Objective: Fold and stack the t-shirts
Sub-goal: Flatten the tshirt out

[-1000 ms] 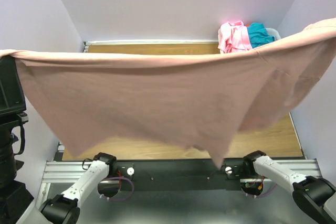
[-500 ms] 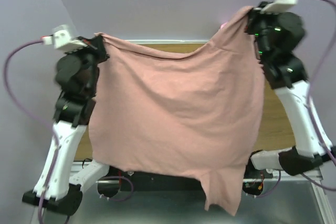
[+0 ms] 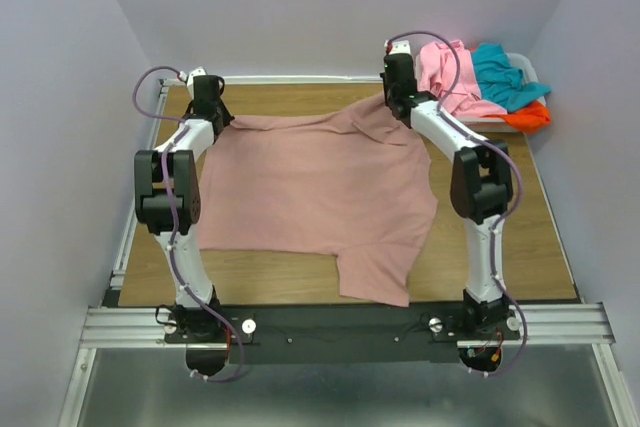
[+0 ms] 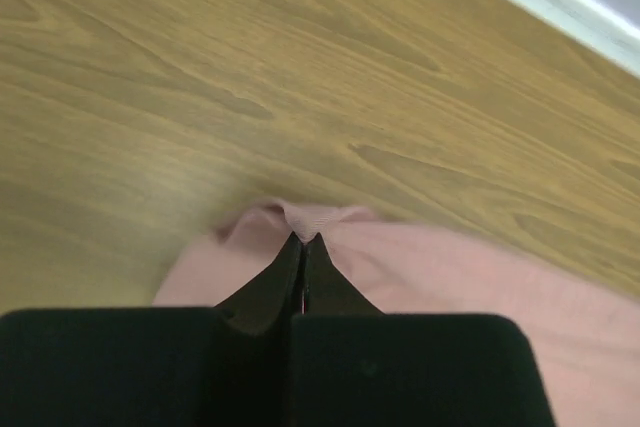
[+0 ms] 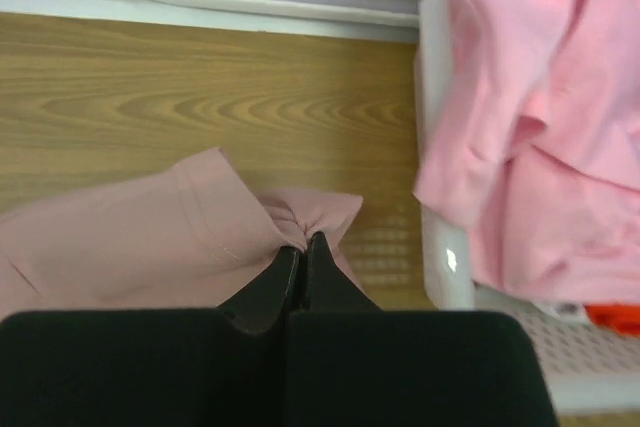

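We've got the dusty mauve-pink cloth t-shirt (image 3: 320, 187) lying mostly flat on the wooden tabletop (image 3: 510, 237). Its long side runs left to right, and one sleeve pokes toward the near edge on the right. It looks plain from here, a bit rumpled along the far edge. Our left gripper (image 4: 303, 239) and right gripper (image 5: 300, 243) are each pinched tight on a far corner of it, the right one just beside the white plastic basket (image 5: 432, 147).
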